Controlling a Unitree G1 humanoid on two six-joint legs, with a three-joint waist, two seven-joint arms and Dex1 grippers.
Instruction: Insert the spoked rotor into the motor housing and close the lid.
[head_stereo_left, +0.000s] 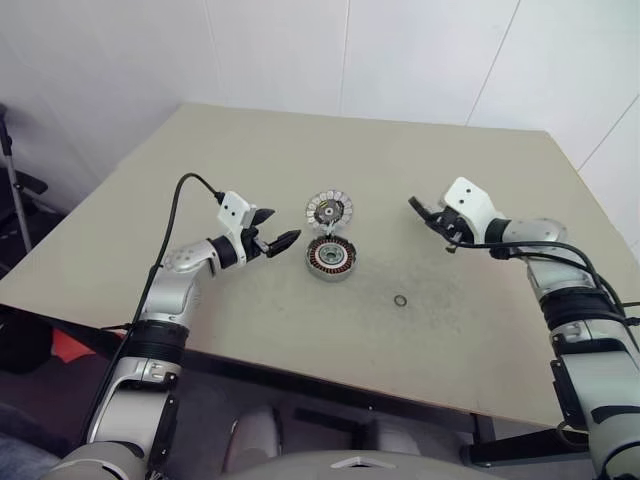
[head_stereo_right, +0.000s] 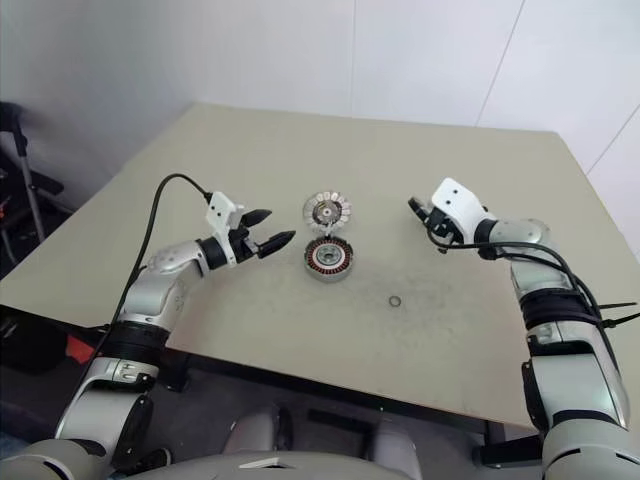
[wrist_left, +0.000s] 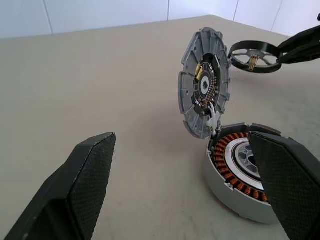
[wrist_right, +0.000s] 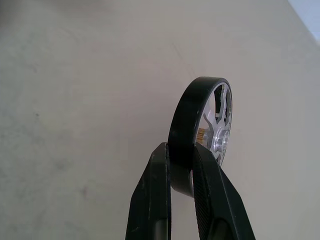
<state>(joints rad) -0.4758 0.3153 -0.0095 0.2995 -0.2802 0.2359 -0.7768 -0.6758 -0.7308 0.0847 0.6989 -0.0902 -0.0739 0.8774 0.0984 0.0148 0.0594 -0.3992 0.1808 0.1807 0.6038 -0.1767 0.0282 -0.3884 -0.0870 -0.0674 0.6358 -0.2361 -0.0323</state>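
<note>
Left eye view shows a beige table (head_stereo_left: 250, 160) against white walls. Just beside the wide-open left gripper (head_stereo_left: 275, 229) sits the motor housing (head_stereo_left: 331, 258), copper windings exposed, its lid (head_stereo_left: 329, 209) standing raised behind it. Well apart, the right gripper (wrist_right: 181, 165) pinches the spoked rotor (wrist_right: 200, 120) by its rim. A small ring (head_stereo_left: 400, 300) lies nearer.

lid (head_stereo_left: 329, 210) behind housing (head_stereo_left: 331, 258) (ring (head_stereo_left: 400, 300) rt)

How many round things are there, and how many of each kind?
Spoked rotor: 1, held off the table in the right gripper
Motor housing: 1
Lid: 1, standing open, joined to the housing
Tiny metal ring: 1
Total: 4
</note>
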